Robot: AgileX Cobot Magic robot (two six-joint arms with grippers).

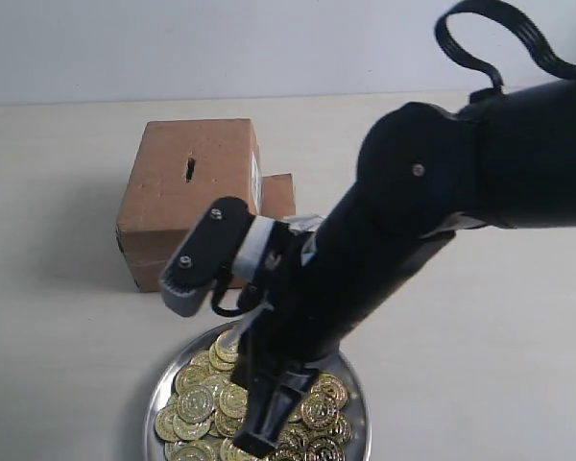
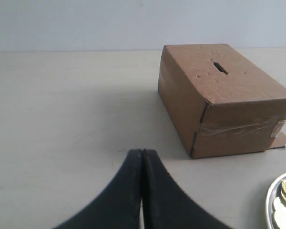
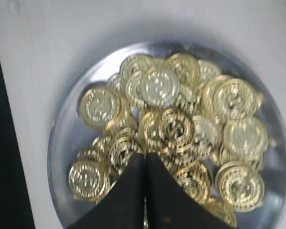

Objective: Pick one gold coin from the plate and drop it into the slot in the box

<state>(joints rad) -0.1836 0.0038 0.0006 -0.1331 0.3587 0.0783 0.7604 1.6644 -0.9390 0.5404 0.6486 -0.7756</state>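
Note:
The silver plate (image 1: 159, 382) sits at the near edge of the table, heaped with gold coins (image 1: 207, 401). My right gripper (image 1: 260, 440) hangs over the heap, pointing down, its fingers pressed together. In the right wrist view the plate (image 3: 62, 138) fills the picture and the shut gripper (image 3: 145, 155) is just above the coins (image 3: 181, 124); no coin shows between its fingers. The cardboard box (image 1: 173, 216) stands behind the plate, with its slot (image 1: 190, 169) in the top face. My left gripper (image 2: 142, 151) is shut and empty, well off to the left of the box (image 2: 229, 114) and slot (image 2: 220, 67).
The right arm's dark body (image 1: 432, 221) crosses the exterior view and covers the plate's far rim. A loose flap (image 1: 278, 195) sticks out beside the box. The plate's edge (image 2: 271, 200) shows in the corner of the left wrist view. The table (image 1: 58, 317) is pale beige.

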